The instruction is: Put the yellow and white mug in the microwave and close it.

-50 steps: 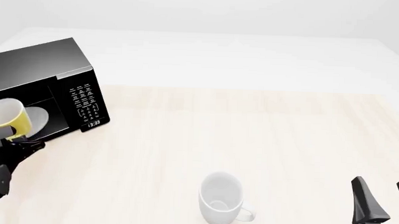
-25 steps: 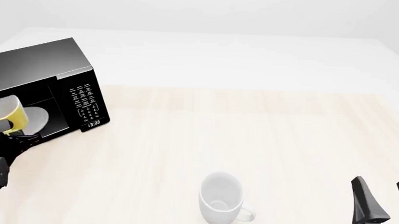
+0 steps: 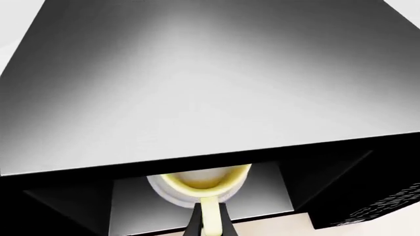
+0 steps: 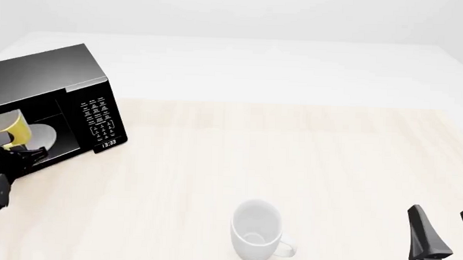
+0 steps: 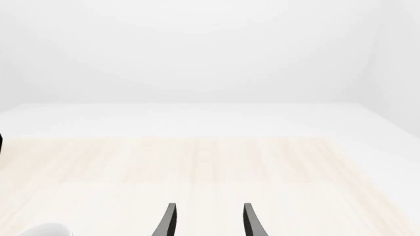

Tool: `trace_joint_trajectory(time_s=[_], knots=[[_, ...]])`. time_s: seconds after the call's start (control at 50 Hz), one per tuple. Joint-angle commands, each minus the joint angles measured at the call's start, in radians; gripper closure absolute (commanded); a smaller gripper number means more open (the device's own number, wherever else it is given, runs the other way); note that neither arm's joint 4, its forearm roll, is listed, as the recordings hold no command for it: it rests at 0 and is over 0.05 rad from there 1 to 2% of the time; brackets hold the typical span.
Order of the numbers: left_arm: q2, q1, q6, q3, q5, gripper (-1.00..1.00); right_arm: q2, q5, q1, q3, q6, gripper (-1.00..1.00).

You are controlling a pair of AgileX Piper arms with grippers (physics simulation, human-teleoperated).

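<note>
Your left gripper (image 3: 208, 223) sits at microwave (image 4: 56, 83) mouth, far left table (image 4: 293, 144) edge, fingers (image 3: 194, 227) pinched on yellow loop handle. Yellow and white mug (image 4: 9, 131) now inside cavity, over round white turntable plate (image 4: 42, 136), just under top lip; tight clearance above rim. Wide bare light-wood surface spreads right of microwave. Two mugs total: yours, plus white mug (image 4: 255, 231) upright, front centre. One boxy glossy black microwave. Your right gripper (image 5: 208, 221) hangs near front right edge, fingers apart, holding nothing.
</note>
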Motion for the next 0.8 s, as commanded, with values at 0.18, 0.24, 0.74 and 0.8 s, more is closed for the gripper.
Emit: trace_joint_trajectory(time_s=[0.18,0.24,0.74,0.8], knots=[[0.037,0.004,-0.007,-0.061,0.032,1.0,0.0,0.0,0.0,0.0,0.0,-1.0],[0.045,0.009,-0.008,-0.068,0.037,1.0,0.0,0.0,0.0,0.0,0.0,-1.0],[0.11,0.017,-0.021,-0.127,0.073,1.0,0.0,0.0,0.0,0.0,0.0,-1.0],[0.117,0.017,-0.022,-0.13,0.076,1.0,0.0,0.0,0.0,0.0,0.0,-1.0]])
